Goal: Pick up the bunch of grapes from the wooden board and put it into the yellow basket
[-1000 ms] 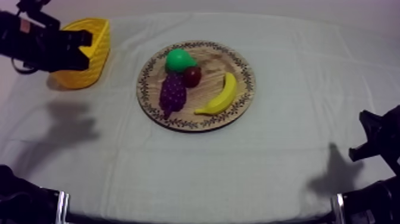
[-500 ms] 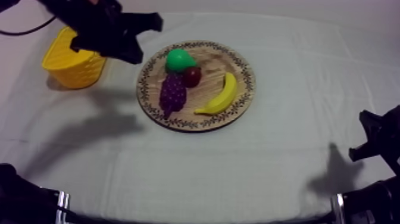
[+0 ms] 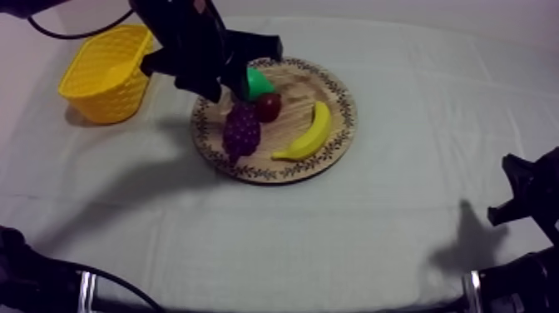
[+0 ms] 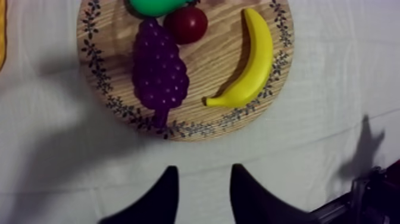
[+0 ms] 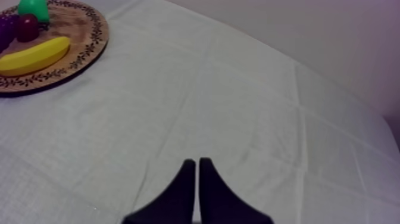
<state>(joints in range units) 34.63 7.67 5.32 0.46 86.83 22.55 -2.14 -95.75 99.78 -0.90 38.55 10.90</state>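
Left arm (image 3: 200,46) has swung off the yellow basket (image 3: 104,71) in the last second and now hangs over the far-left rim of the wooden board (image 3: 333,91). I read this as the approach, with no pick begun. The bunch of grapes (image 3: 241,131) lies untouched on the board's left half, against the small red fruit (image 3: 268,106) and just below the pear (image 3: 254,81), with the banana (image 3: 309,133) apart to the right. Wrist view: left gripper (image 4: 205,168) has its fingers spread with nothing between them, over cloth just short of the rim, grapes ahead. It needs to descend and centre on them. Right gripper (image 5: 197,161) is parked over bare cloth, fingers pressed together on nothing.
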